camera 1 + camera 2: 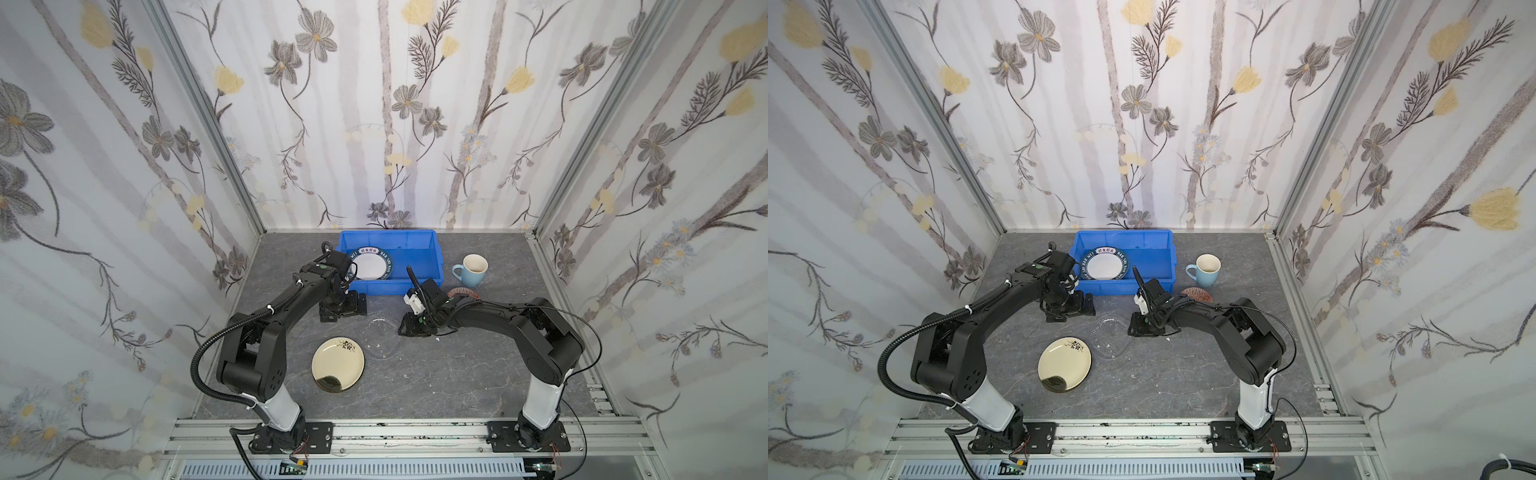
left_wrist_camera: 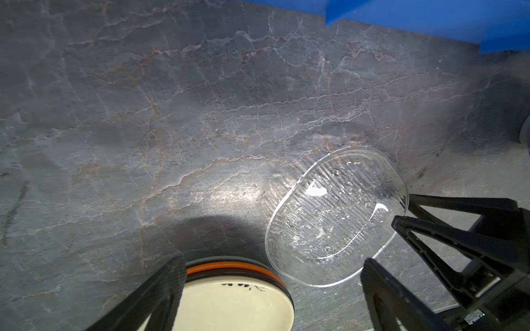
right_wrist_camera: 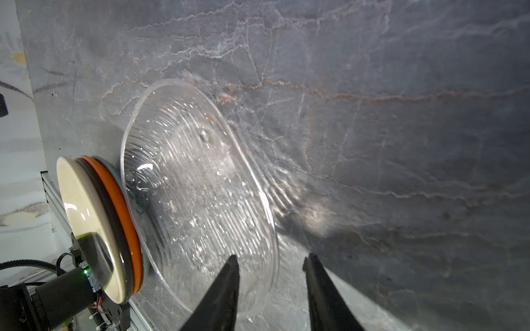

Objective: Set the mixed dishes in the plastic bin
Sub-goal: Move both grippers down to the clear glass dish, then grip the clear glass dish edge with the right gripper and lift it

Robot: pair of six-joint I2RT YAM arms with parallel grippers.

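Orange-rimmed plate (image 3: pixel 123 212) shows from wrist views alone.

Mostly hidden behind right arm (image 1: pixel 490 316), just right of blue bin (image 1: pixel 419 259) near corner: patterned bowl (image 1: pixel 463 292). Inside bin, teal plate (image 1: pixel 370 266) left edge covered by left arm (image 1: pixel 299 291); rim lettering too small to read. Well in front of bin, under cream plate (image 3: pixel 83 206): only orange, dark and grey-green rims (image 3: pixel 123 206) showing, possibly three plates.
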